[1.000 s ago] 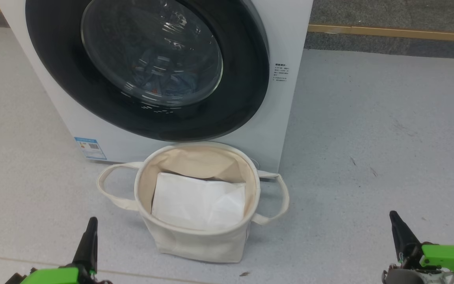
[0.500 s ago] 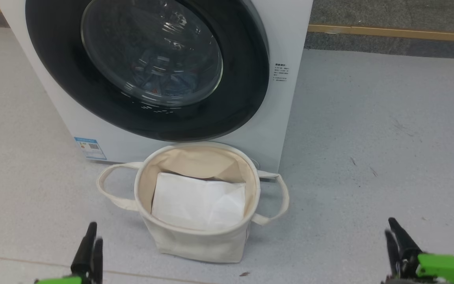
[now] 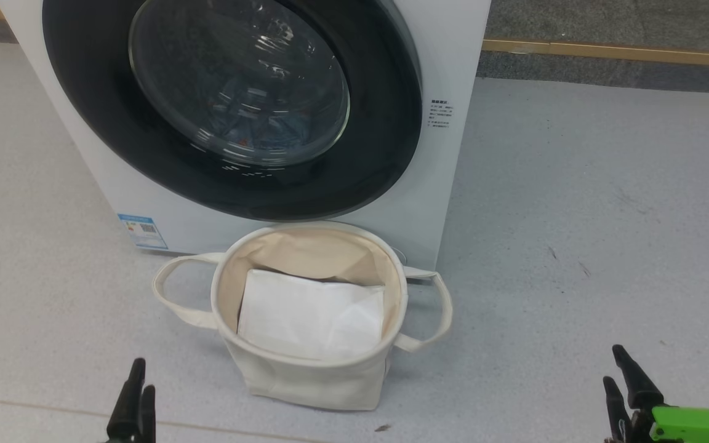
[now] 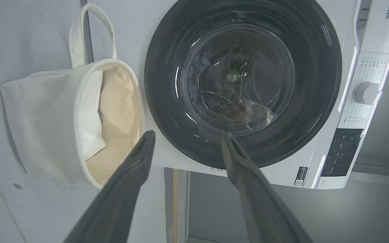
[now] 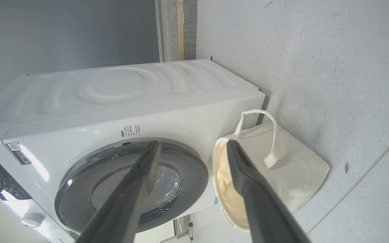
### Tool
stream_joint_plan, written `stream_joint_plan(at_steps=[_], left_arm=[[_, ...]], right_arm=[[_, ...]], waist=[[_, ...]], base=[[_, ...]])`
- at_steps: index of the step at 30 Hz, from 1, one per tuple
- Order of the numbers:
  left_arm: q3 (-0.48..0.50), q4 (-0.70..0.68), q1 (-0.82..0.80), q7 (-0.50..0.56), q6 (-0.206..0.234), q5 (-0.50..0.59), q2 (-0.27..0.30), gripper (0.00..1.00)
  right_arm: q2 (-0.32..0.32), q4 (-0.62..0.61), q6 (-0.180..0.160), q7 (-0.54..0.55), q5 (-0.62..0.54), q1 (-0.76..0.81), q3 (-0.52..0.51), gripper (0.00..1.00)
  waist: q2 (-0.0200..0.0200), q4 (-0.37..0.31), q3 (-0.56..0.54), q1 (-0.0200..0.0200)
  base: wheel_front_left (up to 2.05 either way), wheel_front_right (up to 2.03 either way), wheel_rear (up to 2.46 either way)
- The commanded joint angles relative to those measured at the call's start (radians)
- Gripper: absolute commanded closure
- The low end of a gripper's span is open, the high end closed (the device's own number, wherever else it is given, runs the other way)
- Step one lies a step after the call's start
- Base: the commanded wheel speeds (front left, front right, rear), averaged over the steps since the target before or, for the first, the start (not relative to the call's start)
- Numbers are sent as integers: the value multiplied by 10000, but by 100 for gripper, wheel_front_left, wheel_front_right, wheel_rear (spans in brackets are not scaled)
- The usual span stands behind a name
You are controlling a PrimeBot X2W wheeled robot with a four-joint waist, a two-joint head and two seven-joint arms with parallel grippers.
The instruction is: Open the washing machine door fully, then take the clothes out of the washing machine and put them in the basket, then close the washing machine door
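Floor (image 3: pixel 576 203): grey; basket (image 3: pixel 305 384) against washing machine (image 3: pixel 437 197) front.
Progress: washing machine door (image 3: pixel 385 154) shut, clothes (image 3: pixel 262 126) inside; all steps left.
Grippers: left gripper (image 4: pixel 187 134), right gripper (image 5: pixel 193 142) spread wide, empty.

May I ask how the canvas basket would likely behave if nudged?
The basket looks like soft canvas, so its walls would probably buckle rather than resist. Holding a flat white packet, it seems light and would likely slide on the smooth floor.
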Motion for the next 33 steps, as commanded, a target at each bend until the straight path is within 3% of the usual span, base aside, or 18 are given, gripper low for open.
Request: stream_joint_plan(at_steps=[1,11,33], left_arm=[[146,-489,-361,-117,-11,230,47,0],[354,-1136,-415,-410,30,1246,52,0],[-99,-2592,-676,-1023,43,5436,363,0]], right_arm=[[-44,-433,0,-161,-214,-474,37,0],[-53,-722,0,-455,-1601,-862,159,0],[-283,-1375,1,-1071,-4841,-1839,1000,0]], waist=[[0,-6,-3,-1],[0,-124,-3,-2],[0,-235,-49,-2]], base=[[0,0,0],[0,0,0],[0,0,0]])
